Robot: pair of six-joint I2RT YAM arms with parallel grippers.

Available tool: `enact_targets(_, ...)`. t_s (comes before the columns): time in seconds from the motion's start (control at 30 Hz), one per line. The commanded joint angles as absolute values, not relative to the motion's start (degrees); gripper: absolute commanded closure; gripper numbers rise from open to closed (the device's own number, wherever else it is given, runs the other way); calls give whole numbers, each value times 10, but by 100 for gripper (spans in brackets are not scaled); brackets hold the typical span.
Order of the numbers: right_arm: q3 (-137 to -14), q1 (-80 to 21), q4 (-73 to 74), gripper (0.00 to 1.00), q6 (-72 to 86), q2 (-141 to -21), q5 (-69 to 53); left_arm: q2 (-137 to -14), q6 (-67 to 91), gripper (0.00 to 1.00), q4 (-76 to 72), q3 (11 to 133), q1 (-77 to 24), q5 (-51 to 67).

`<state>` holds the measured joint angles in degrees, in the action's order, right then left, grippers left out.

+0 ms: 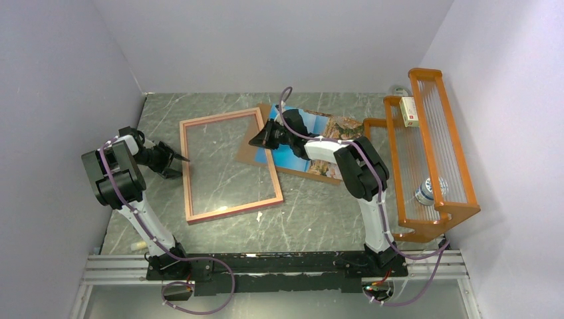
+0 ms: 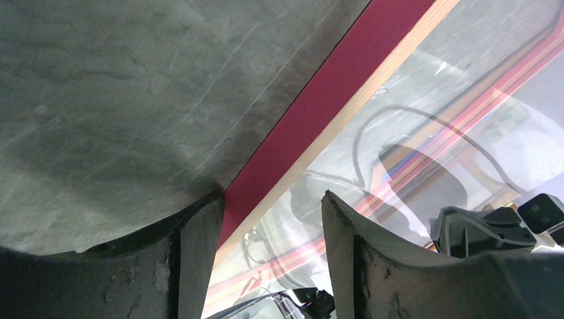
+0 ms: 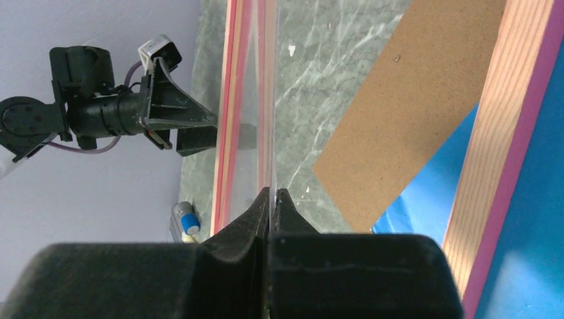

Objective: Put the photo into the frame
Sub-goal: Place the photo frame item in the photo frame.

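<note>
The frame point(image 1: 233, 209) lies flat mid-table, its pink and wood-coloured rim around a clear pane. My left gripper point(image 1: 178, 166) is open at the frame's left bar point(image 2: 319, 100). That bar runs between its fingers point(image 2: 271, 196), with one finger on the table outside it and the other over the pane. My right gripper point(image 1: 256, 141) is at the frame's right side, shut point(image 3: 273, 191) on the thin edge of the clear pane, seen edge-on. The photo point(image 1: 299, 156) lies blue side up on the brown backing board point(image 3: 412, 86), right of the frame and partly under my right arm.
An orange wire rack point(image 1: 432, 153) stands along the right wall, holding a small box point(image 1: 409, 111) and a can point(image 1: 431, 189). A small blue-capped item point(image 3: 186, 219) lies near the table's left front edge. Grey walls close in the left, back and right.
</note>
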<state>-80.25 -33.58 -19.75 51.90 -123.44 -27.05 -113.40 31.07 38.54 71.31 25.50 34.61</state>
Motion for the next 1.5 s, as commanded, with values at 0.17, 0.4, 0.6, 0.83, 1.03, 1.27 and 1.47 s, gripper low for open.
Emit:
enact_targets(0.17, -792, -340, -283, 100, 504, -1214, -265, -1168, 291, 36, 381, 695, 243, 289)
enact_targets(0.4, -802, -338, -280, 100, 502, -1224, -264, -1169, 289, 35, 383, 696, 243, 288)
enact_targets(0.6, -818, -336, -261, 100, 489, -1241, -270, -1169, 287, 34, 384, 695, 243, 286)
enact_targets(0.83, -833, -332, -243, 100, 475, -1254, -272, -1169, 283, 34, 388, 697, 243, 282)
enact_targets(1.03, -854, -333, -222, 100, 462, -1263, -283, -1169, 277, 32, 391, 698, 243, 278)
enact_targets(1.27, -864, -334, -198, 93, 467, -1268, -283, -1167, 277, 32, 391, 697, 243, 278)
enact_targets(1.47, -886, -338, -161, 76, 466, -1270, -280, -1168, 279, 33, 389, 697, 243, 280)
